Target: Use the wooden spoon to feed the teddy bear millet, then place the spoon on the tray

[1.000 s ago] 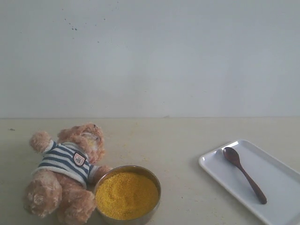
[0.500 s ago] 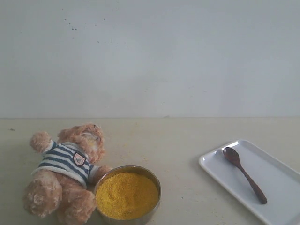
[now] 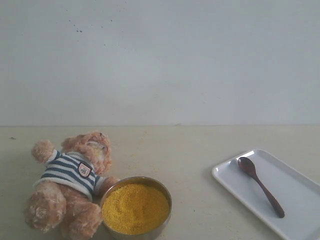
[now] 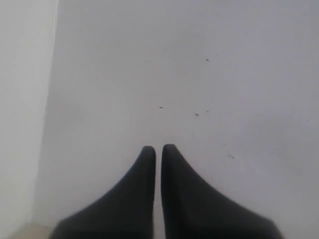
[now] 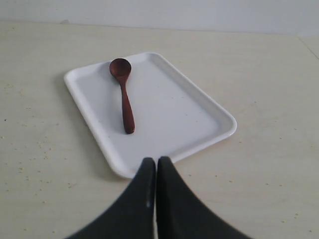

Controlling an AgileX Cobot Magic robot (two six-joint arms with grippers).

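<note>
The teddy bear [image 3: 72, 182] in its striped shirt lies at the left of the table. Right beside it stands the metal bowl [image 3: 167, 196] heaped with yellow millet [image 3: 134, 207]. At the right, the wooden spoon [image 3: 260, 185] lies on the white tray [image 3: 300, 200]. The right wrist view also shows the spoon [image 5: 123, 94] resting on the tray [image 5: 189, 119]. My right gripper [image 5: 156, 162] is shut and empty, just short of the tray's near rim. My left gripper [image 4: 158, 149] is shut and empty, facing a bare white wall. Neither gripper appears in the exterior view.
A pale wall [image 3: 160, 60] rises behind the beige table [image 3: 200, 150]. Scattered millet grains [image 5: 30, 149] dot the table beside the tray.
</note>
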